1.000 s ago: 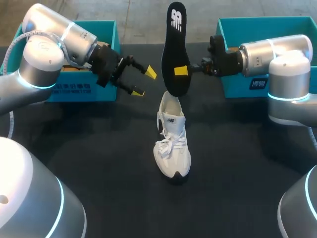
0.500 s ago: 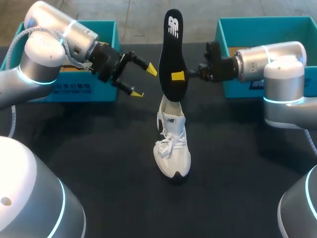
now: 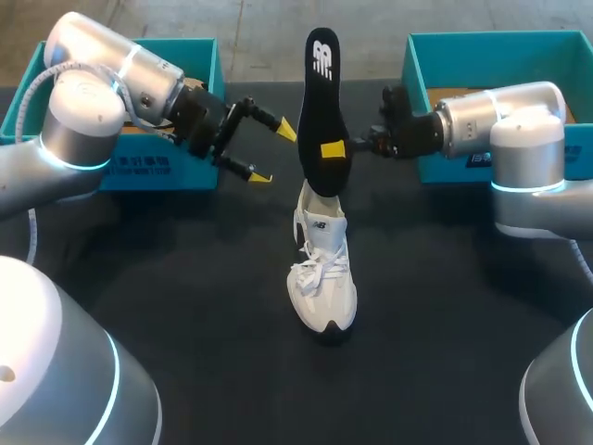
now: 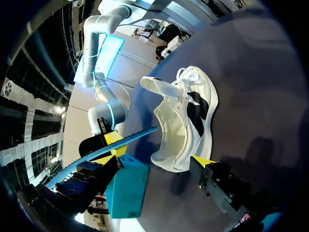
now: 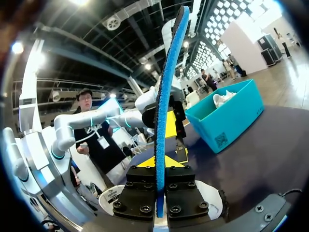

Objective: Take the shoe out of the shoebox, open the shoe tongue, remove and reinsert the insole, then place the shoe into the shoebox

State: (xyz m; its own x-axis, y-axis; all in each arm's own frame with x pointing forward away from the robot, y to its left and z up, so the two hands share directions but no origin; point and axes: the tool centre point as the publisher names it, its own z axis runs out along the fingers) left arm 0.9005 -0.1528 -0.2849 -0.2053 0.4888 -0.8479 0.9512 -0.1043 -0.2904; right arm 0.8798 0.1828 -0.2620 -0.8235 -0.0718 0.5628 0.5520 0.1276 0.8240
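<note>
A white shoe (image 3: 321, 269) stands mid-table with its toe toward me and its tongue lifted. Just above its heel the black insole (image 3: 321, 111) stands upright, and my right gripper (image 3: 335, 148) is shut on the lower part. In the right wrist view the insole's blue edge (image 5: 166, 96) rises from between that gripper's (image 5: 161, 166) closed fingers. My left gripper (image 3: 274, 153) hangs open a short way left of the insole, holding nothing. In the left wrist view the shoe (image 4: 186, 121) lies ahead of this gripper (image 4: 159, 152), and the insole's blue edge (image 4: 130, 137) passes near one finger.
A teal shoebox (image 3: 139, 167) sits at the back left behind my left arm, and it shows as the teal box (image 5: 227, 116) holding a white shoe in the right wrist view. A second teal box (image 3: 500, 46) stands at the back right behind my right arm.
My right gripper has shifted the insole slightly left and lower, closer over the shoe's heel. The left gripper has edged a little right, still open.
</note>
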